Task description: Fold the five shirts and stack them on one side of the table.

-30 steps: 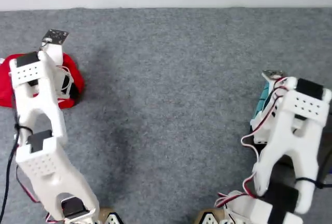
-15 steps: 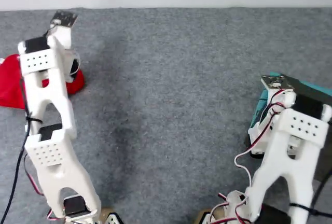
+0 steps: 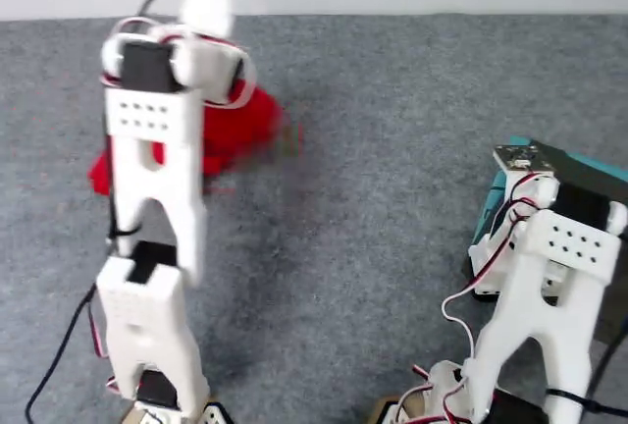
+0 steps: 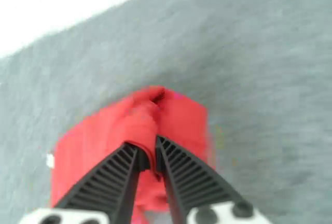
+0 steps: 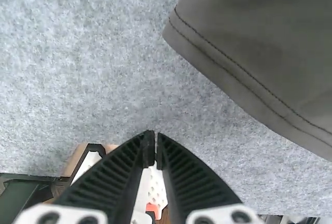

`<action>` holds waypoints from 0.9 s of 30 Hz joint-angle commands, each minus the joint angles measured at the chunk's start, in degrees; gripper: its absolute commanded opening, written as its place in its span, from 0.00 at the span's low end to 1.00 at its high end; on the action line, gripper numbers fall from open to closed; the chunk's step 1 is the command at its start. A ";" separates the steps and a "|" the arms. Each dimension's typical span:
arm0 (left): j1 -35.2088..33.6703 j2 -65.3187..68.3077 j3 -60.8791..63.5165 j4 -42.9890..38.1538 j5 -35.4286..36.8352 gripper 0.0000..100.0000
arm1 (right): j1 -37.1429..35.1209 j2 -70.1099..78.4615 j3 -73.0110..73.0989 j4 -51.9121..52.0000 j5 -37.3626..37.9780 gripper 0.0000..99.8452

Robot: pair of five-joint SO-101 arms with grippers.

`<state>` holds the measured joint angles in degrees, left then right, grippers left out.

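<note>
We have the red shirt [image 4: 179, 117] pinched in the left gripper [image 4: 147, 150], whose jaws stand narrow with a ridge of cloth bunched between them. In the high view the red shirt [image 3: 240, 130] sits toward the far left of the grey bench [image 3: 392, 149], under the left arm; we cannot tell whether it hangs clear or trails on the surface. We judge it light, soft and limp. It will sag and crumple from a single pinch, so a hem or a shoulder seam would give a better hold for spreading it flat. The right gripper [image 5: 155, 140] is closed on nothing, poised just beside a dark folded shirt [image 5: 259, 37]. That shirt lies on top of a teal shirt [image 3: 489, 210] at the right edge of the bench.
</note>
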<state>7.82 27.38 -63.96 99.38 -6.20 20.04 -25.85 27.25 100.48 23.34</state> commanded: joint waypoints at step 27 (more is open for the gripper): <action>-7.47 -19.96 45.14 -5.19 -9.32 0.15 | -4.26 -1.80 -0.62 2.24 -0.18 0.01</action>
<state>2.55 10.68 -22.99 97.10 -12.53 18.81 -25.85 27.25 100.48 23.34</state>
